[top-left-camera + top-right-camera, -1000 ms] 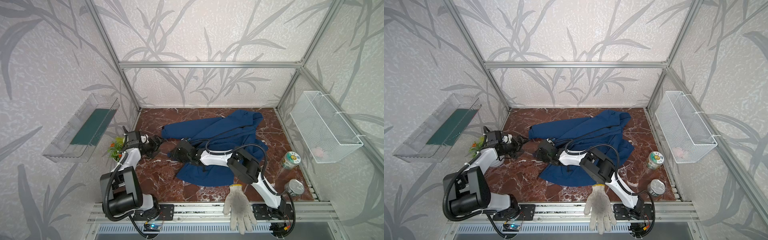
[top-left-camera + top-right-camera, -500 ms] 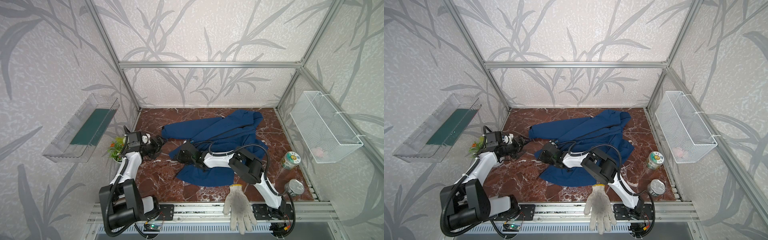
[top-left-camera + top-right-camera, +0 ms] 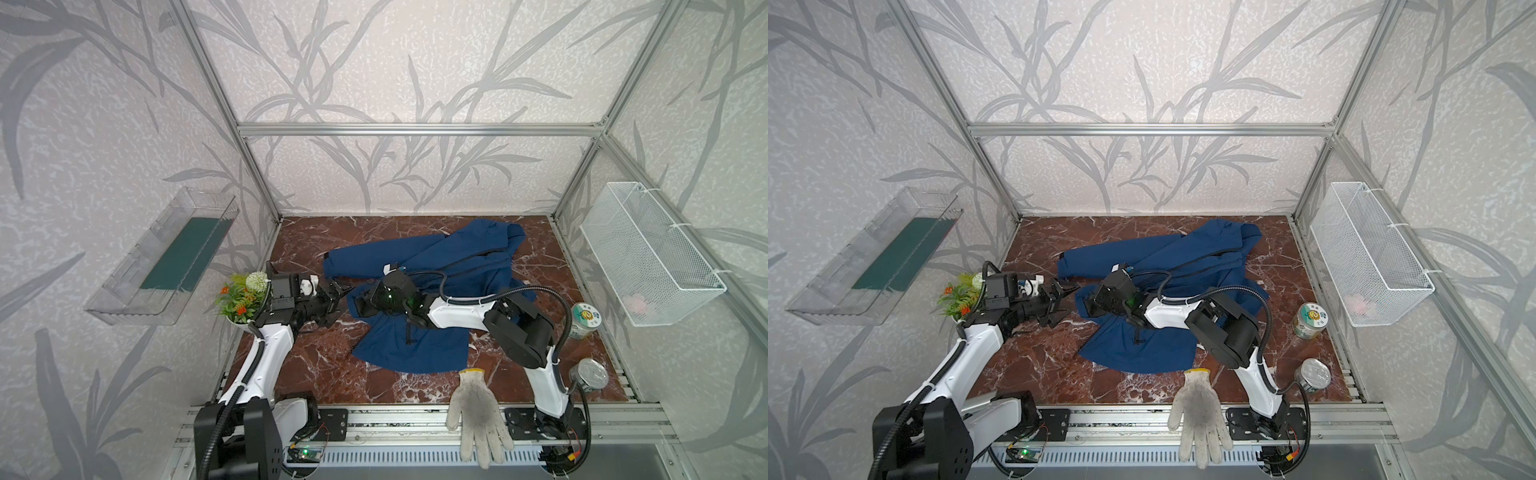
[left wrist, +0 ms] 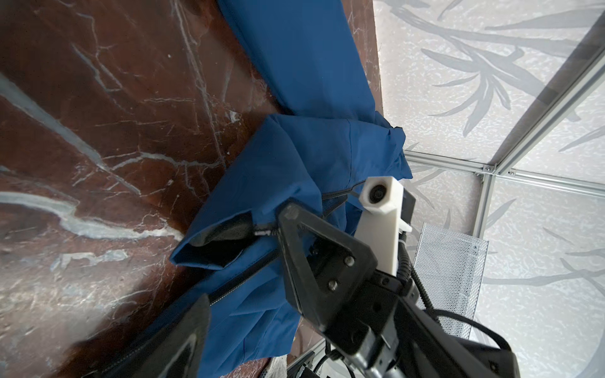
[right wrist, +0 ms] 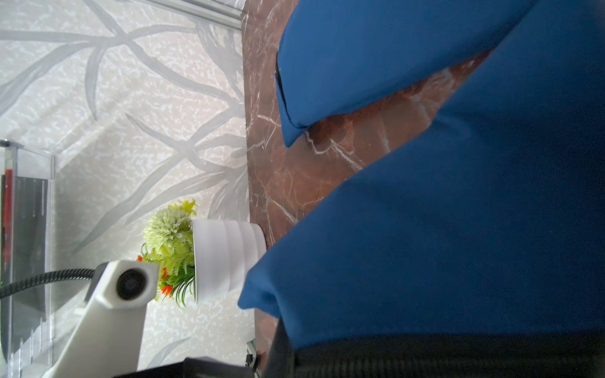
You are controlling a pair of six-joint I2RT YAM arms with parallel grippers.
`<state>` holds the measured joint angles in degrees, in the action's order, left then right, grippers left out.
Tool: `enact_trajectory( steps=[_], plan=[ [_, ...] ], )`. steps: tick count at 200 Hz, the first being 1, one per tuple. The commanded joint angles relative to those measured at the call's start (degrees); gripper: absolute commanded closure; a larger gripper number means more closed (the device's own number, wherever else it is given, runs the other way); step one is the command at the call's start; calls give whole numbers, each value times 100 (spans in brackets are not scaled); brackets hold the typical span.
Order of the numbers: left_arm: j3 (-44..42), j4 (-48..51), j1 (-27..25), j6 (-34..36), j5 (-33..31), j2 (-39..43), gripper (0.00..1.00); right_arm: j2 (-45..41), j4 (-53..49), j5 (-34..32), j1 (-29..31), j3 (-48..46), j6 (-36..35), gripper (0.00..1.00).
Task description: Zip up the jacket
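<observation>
On the surface (image 3: 316,370), the jacket (image 3: 436,257) lay crumpled, apparently unzipped; right jaws clenched its hem, left jaws gaped just beside. Aligning step: left probably needed to grip the facing zipper edge.

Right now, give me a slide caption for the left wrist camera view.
Right hand pinches the blue jacket at its open hem corner, beside the black zipper, over the marble table.

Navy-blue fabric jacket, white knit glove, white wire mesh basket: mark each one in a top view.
Navy-blue fabric jacket (image 3: 415,353): top view, lower body panel near the hem.
White knit glove (image 3: 473,407): top view, palm.
White wire mesh basket (image 3: 642,257): top view, mesh wall.
</observation>
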<state>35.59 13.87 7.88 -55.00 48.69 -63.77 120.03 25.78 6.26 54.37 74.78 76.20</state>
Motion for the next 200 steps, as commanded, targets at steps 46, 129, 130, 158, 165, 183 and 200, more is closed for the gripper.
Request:
enact_trajectory(
  steps=[46,129,130,158,165,183,200],
  plan=[
    [-227,-1109,-97,-706,211,-221,10,-528,459,311,13,-412,17,100],
    [-202,-1783,-143,-943,185,-597,31,-865,534,516,17,-712,54,100],
    [-202,-1787,-140,-947,185,-599,32,-866,534,516,19,-716,58,100],
    [-211,-1929,-155,-1012,181,-680,46,-962,627,587,21,-844,78,100],
    [-206,-1924,-155,-1004,176,-696,50,-995,653,595,21,-878,88,100],
    [-226,-1957,-170,-995,172,-715,56,-1092,685,597,32,-986,102,100],
    [-246,-1985,-193,-984,150,-712,68,-1163,704,596,33,-1065,99,100]
  ],
)
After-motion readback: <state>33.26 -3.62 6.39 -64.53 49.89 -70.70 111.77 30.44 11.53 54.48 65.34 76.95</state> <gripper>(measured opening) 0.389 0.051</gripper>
